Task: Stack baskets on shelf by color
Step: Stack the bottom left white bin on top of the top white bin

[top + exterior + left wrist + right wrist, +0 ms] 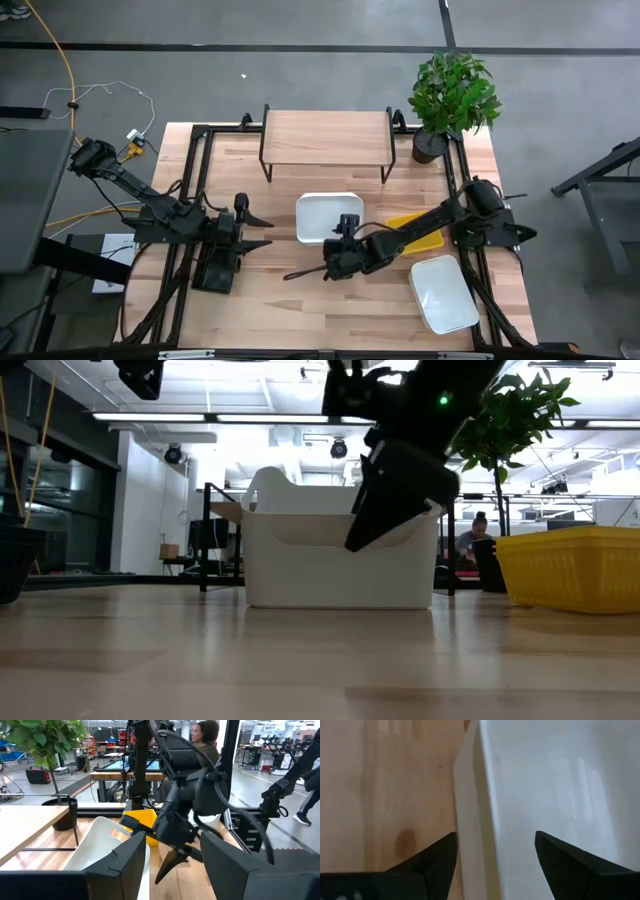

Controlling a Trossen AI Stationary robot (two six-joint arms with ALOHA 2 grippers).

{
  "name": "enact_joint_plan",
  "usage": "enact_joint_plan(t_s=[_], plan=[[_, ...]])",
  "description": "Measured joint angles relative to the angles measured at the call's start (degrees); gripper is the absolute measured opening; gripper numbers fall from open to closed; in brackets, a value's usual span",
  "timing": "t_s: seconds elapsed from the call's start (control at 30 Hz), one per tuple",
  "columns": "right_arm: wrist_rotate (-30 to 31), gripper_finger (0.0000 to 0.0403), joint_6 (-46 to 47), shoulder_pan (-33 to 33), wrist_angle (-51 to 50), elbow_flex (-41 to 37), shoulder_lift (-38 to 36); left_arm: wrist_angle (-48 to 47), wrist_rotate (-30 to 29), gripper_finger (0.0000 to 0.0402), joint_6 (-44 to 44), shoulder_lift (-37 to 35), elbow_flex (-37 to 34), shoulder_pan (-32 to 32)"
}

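On the shelf nothing is stacked yet; right gripper (fingers spread, holding nothing) straddles the white basket's rim; yellow basket waits.

The light wooden table carries the shelf at its far edge. Just in front of the shelf lies a white basket; a yellow basket and another white basket lie farther toward the right front. A potted plant stands beside the shelf's right end.
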Motion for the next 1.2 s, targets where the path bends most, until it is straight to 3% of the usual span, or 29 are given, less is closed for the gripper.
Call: enact_joint_plan(t_s=[0.17,0.4,0.47,0.8,1.07,1.2], plan=[[0.47,0.0198,0.77,-0.55,1.58,0.00,0.02,0.00,0.02,0.0176,0.09,0.02,0.00,0.00],[0.81,0.0036,-0.72,-0.31,3.37,0.00,0.02,-0.33,0.02,0.0176,-0.01,0.04,0.00,0.00],[0.85,0.0011,-0.83,-0.39,2.80,0.00,0.02,-0.43,0.02,0.0176,-0.04,0.04,0.00,0.00],[0.97,0.0005,-0.93,-0.08,-4.00,6.15,-0.37,-0.44,0.04,0.0176,0.02,0.04,0.00,0.00],[-11.71,0.0001,-3.30,-0.46,-5.94,9.92,-0.42,-0.96,0.04,0.0176,-0.04,0.07,0.00,0.00],[-13.62,0.0001,-3.21,-0.91,-6.29,9.80,-0.44,-0.95,0.06,0.0176,-0.04,0.07,0.00,0.00]])
